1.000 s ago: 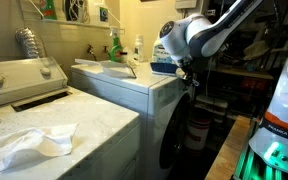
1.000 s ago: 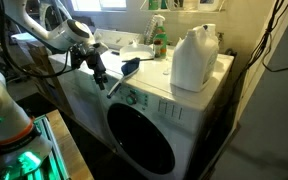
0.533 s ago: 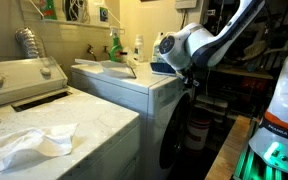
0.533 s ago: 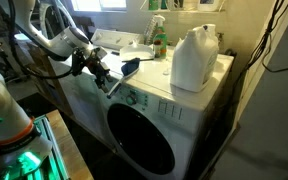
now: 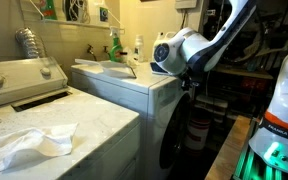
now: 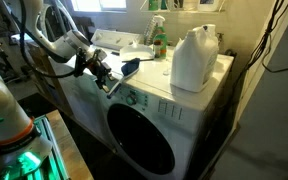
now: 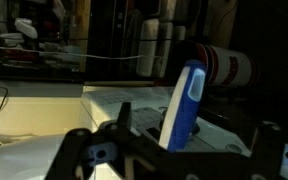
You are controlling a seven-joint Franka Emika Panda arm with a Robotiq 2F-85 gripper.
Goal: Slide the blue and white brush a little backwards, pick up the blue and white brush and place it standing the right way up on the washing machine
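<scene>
The blue and white brush (image 6: 130,67) lies on the front left corner of the white washing machine (image 6: 189,100), its handle reaching over the edge. My gripper (image 6: 105,77) hangs just off that corner, level with the top. In the wrist view the brush (image 7: 184,100) sits between my open fingers (image 7: 196,120), which do not press on it, with the machine's front control panel behind. In an exterior view the gripper (image 5: 180,62) hides the brush at the machine's (image 5: 134,90) near corner.
A large white detergent jug (image 6: 194,58) stands on the machine's right side, and a green spray bottle (image 6: 158,40) stands at the back. A top-loading appliance (image 5: 24,85) with a white cloth (image 5: 29,140) lies beside the washing machine.
My gripper has dropped slightly and drawn in towards the machine's front corner, level with the brush. The brush has not visibly moved.
</scene>
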